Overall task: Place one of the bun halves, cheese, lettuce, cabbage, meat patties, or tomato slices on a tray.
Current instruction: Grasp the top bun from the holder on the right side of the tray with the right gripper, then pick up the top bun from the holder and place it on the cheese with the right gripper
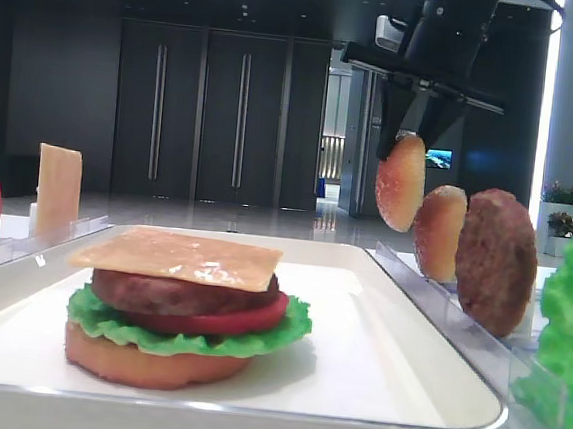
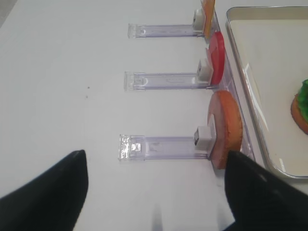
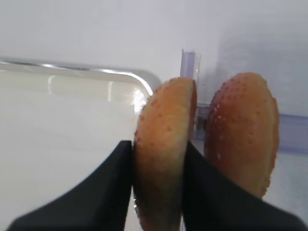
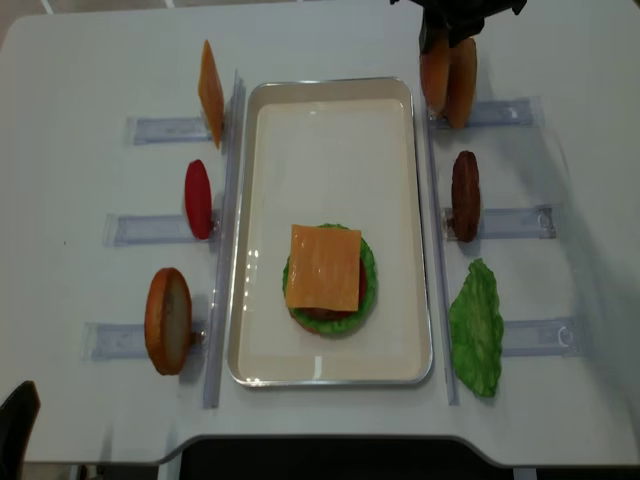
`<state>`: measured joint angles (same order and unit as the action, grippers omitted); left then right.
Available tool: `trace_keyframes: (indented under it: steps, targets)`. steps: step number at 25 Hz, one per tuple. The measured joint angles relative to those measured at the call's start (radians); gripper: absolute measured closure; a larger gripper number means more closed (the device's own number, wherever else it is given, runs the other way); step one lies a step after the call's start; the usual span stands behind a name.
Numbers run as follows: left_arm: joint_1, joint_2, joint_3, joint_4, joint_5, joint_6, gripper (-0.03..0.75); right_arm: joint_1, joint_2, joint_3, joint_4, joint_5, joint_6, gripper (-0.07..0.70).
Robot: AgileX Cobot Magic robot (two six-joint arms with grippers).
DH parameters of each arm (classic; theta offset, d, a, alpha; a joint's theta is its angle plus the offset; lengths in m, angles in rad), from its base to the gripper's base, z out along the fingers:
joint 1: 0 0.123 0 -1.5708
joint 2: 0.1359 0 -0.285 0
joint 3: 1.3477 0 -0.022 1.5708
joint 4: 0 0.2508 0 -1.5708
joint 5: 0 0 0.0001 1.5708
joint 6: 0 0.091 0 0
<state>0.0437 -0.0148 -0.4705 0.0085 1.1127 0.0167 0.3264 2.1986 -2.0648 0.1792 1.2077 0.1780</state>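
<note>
Right gripper [image 3: 159, 163] is clenched on a top bun [image 3: 163, 144], one black finger [image 3: 108, 187] pressed to each face, holding it on edge and lifted clear above the far-right rack [image 4: 490, 112], just off the tray's [image 4: 330, 95] far-right corner. A second bun [image 3: 243, 130] stands on edge just beside it on the right, in the rack, with a narrow gap between the two in the wrist view.

Near the middle of the tray sits a stack: bottom bun [image 1: 153, 358], lettuce [image 1: 190, 337], tomato [image 1: 212, 318], patty [image 1: 179, 291], and a cheese [image 1: 177, 255] square on top, lying flat with its corners overhanging.

Along the right side, a spare patty [image 4: 465, 190] stands upright in the middle rack and a lettuce leaf [image 4: 476, 328] lies at the near one. Along the left side, a cheese slice [image 4: 210, 93] stands at the far rack, a tomato slice [image 4: 198, 198] in the middle one, and a bun half [image 4: 168, 320] at the near one, all on edge.

Left gripper [image 2: 154, 192] hovers over the table at the near left, its two dark fingers [image 2: 50, 192] spread well apart with nothing between them.
</note>
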Motion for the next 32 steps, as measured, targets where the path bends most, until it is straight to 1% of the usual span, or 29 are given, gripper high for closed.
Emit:
trace_keyframes:
  steps: [3, 9, 11, 19, 29, 32]
  targets:
    - [0.0, 0.0, 0.0, 0.0, 0.0, 0.0, 0.024, 0.001, 0.0, -0.053, 0.001, 0.013, 0.001, 0.419]
    - [0.0, 0.0, 0.0, 0.0, 0.0, 0.0, 0.024, 0.001, -0.002, -0.141, 0.025, 0.015, 0.006, 0.419]
    - [0.0, 0.0, 0.0, 0.0, 0.0, 0.0, 0.024, 0.001, -0.01, -0.146, 0.05, 0.015, 0.005, 0.419]
    - [0.0, 0.0, 0.0, 0.0, 0.0, 0.0, 0.024, 0.005, -0.108, -0.146, 0.067, 0.018, -0.01, 0.42]
    - [0.0, 0.0, 0.0, 0.0, 0.0, 0.0, 0.024, 0.069, -0.221, -0.146, 0.072, 0.021, -0.022, 0.426]
    - [0.0, 0.0, 0.0, 0.0, 0.0, 0.0, 0.024, 0.081, -0.258, -0.126, 0.049, 0.021, -0.029, 0.426]
